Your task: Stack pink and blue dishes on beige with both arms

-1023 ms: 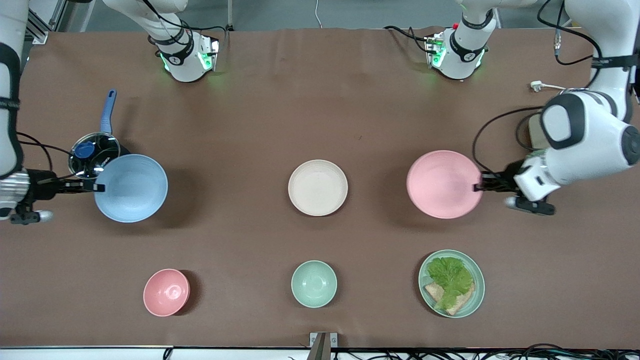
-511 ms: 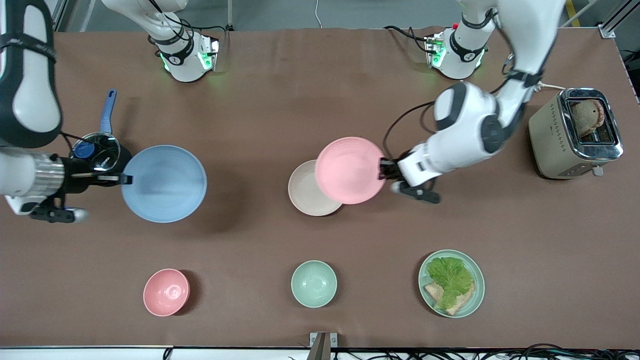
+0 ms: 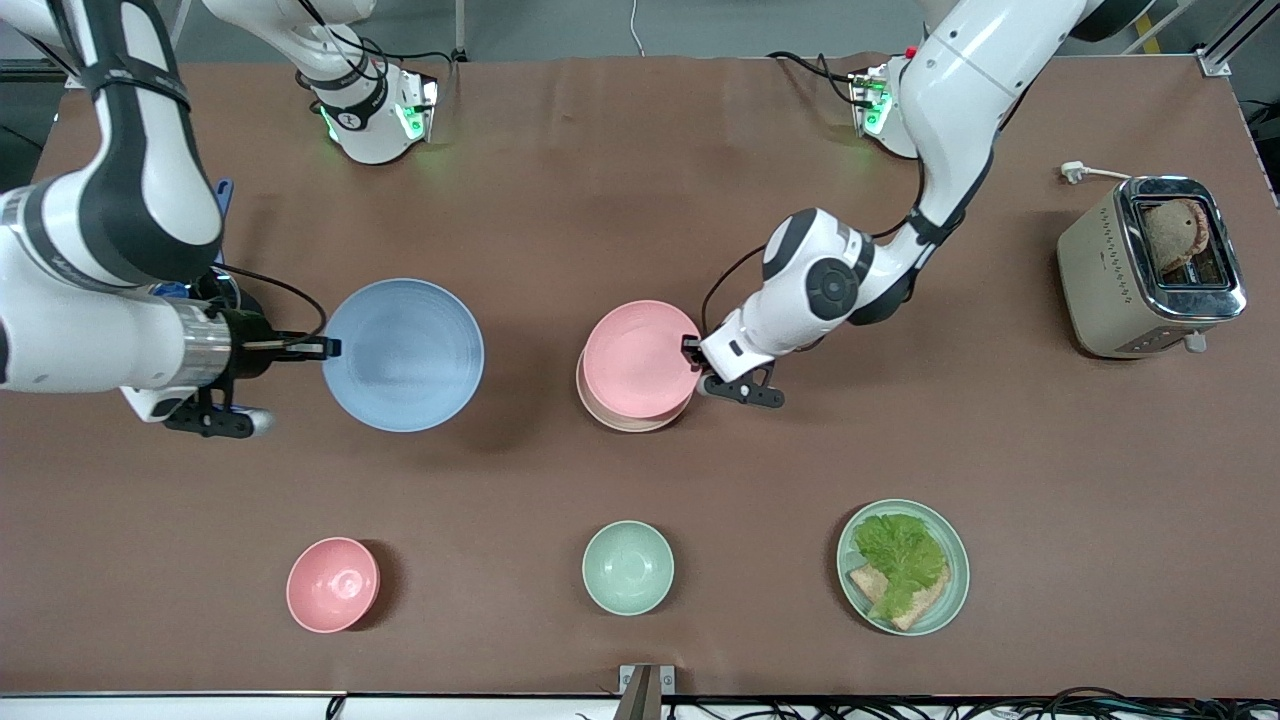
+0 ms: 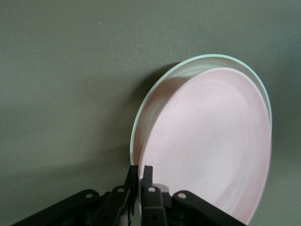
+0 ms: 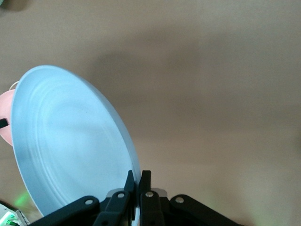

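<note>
The pale pink plate [image 3: 640, 358] hangs over the beige plate [image 3: 612, 419], which shows only as a thin crescent at its edge. My left gripper [image 3: 692, 347] is shut on the pink plate's rim [image 4: 202, 141] at the side toward the left arm's end; a pale rim of the beige plate [image 4: 155, 92] shows under it. The light blue plate [image 3: 403, 354] hangs above the table between the pan and the beige plate, held by its rim [image 5: 70, 141] in my shut right gripper [image 3: 332, 348].
A pink bowl [image 3: 333, 584], a mint-green bowl [image 3: 627, 567] and a mint-green plate with lettuce and bread [image 3: 903, 566] stand along the edge nearest the front camera. A toaster [image 3: 1150, 265] sits at the left arm's end. A lidded pan [image 3: 200, 285] hides partly under the right arm.
The left arm carried the pink plate over and down toward the beige plate. The right arm moved the blue plate toward the middle of the table.
</note>
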